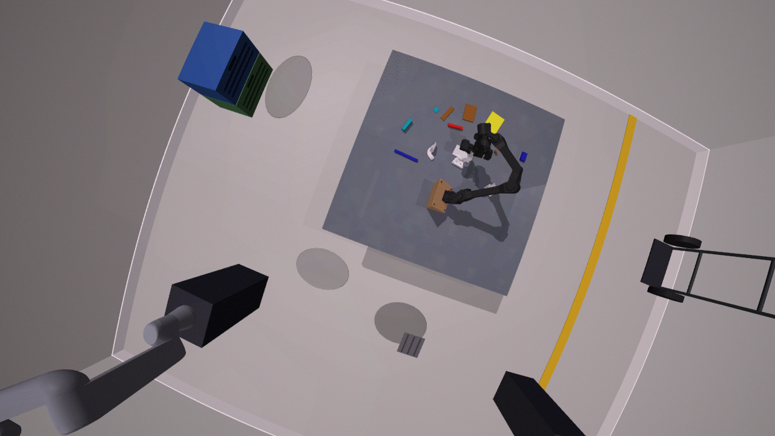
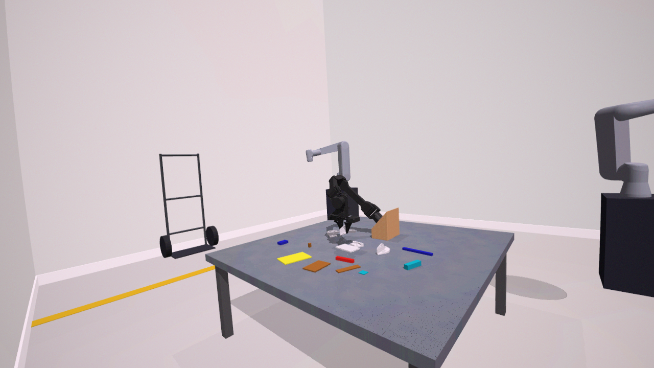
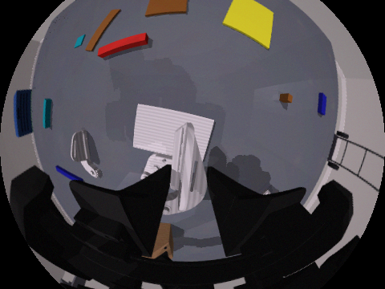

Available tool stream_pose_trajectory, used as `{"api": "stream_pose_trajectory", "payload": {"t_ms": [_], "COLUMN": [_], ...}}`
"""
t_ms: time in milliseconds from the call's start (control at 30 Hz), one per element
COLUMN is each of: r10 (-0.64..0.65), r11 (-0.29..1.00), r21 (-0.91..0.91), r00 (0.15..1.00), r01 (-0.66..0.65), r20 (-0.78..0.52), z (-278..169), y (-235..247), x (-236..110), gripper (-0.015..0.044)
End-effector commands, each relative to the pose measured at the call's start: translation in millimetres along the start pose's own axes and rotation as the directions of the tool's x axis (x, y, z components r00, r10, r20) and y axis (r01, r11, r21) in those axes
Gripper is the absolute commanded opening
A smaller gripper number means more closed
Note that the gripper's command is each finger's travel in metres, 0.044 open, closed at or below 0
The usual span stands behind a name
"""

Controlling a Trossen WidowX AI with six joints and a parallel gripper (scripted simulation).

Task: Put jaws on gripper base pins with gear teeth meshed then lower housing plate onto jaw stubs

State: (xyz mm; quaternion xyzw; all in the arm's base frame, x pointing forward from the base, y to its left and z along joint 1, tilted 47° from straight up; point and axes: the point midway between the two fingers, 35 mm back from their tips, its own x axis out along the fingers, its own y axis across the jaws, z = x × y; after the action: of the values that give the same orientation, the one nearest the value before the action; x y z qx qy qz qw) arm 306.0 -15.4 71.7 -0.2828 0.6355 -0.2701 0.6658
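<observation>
My gripper [image 2: 344, 230] [image 3: 189, 169] is shut on one white jaw [image 3: 185, 154], which hangs between the fingertips above the gripper base. The white gripper base [image 1: 459, 151] [image 2: 347, 248] [image 3: 158, 128] lies flat, its ribbed part in view. Its pin end is partly hidden behind the held jaw and a finger in the wrist view. The other jaw [image 1: 431, 151] [image 2: 382, 249] [image 3: 81, 146] lies loose to the left of the base in the wrist view, its toothed end towards me. A white piece, apparently the housing plate [image 1: 490, 188] [image 2: 332, 233], lies near the arm's shadow, mostly hidden in the wrist view.
A red bar [image 1: 455, 126] [image 3: 123, 45], a brown plate [image 1: 470, 112] and a yellow plate [image 2: 294, 258] [image 3: 250, 23] lie beyond the base. A small brown block [image 3: 285, 98] lies to its right. A blue rod [image 1: 405, 155] and a wooden wedge block [image 1: 439, 195] [image 2: 388, 226] also stand or lie nearby.
</observation>
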Motion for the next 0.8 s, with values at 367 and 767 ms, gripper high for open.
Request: {"api": "stream_pose_trajectory", "payload": {"t_ms": [367,767], "r10": [0.000,0.000], "r11": [1.000,1.000], "r21": [0.000,-0.004], "r00": [1.000,1.000], "r01": [0.000,0.000], "r20": [0.000,0.003], "z": [0.3,1.8], "y": [0.0,-0.1], "x": [2.4,22.0], "gripper": [0.0134,0.0134]}}
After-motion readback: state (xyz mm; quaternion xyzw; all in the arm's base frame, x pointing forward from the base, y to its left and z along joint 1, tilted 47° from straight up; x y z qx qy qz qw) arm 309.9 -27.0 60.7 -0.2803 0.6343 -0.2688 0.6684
